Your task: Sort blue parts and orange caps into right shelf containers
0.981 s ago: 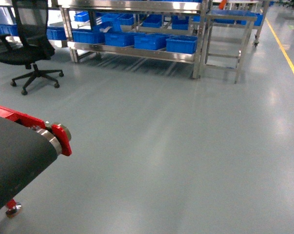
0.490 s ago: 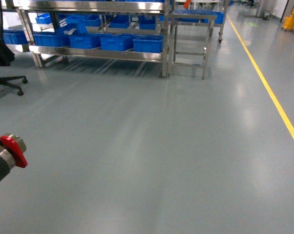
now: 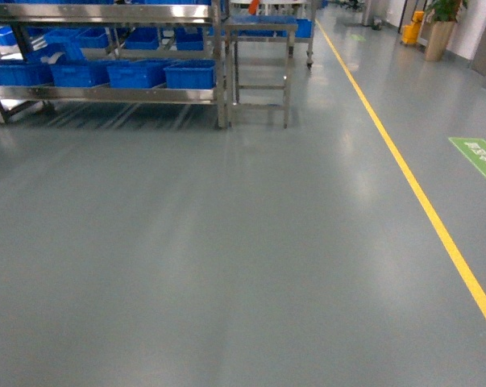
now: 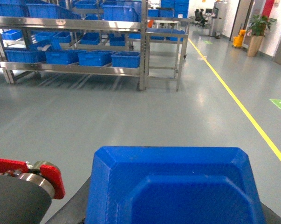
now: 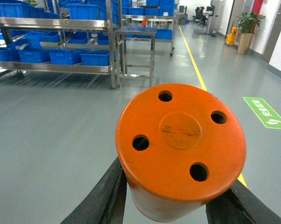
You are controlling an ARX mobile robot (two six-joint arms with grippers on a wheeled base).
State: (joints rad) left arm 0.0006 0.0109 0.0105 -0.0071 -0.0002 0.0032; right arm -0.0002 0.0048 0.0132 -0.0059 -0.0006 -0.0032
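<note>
Red conveyor gone from head view; orange cap point(image 5: 181, 149) gripped.

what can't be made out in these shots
- Left wrist view: the blue part fills the foreground, covering the left gripper; its lower portion is cut off.
- Right wrist view: the orange cap shows only its end; any side print is unseen.
- Head view: crate contents too distant.

This is a factory or warehouse floor. Steel shelving point(image 3: 105, 48) carries rows of blue crates point(image 3: 190, 75), with a small steel trolley table point(image 3: 261, 64) beside it. The sealed grey floor point(image 3: 226, 242) bears a yellow lane line point(image 3: 404, 173) and a green floor sign point(image 3: 480, 157). Far off stand a potted plant point(image 3: 442, 24) and what may be office chairs point(image 4: 199, 16).
</note>
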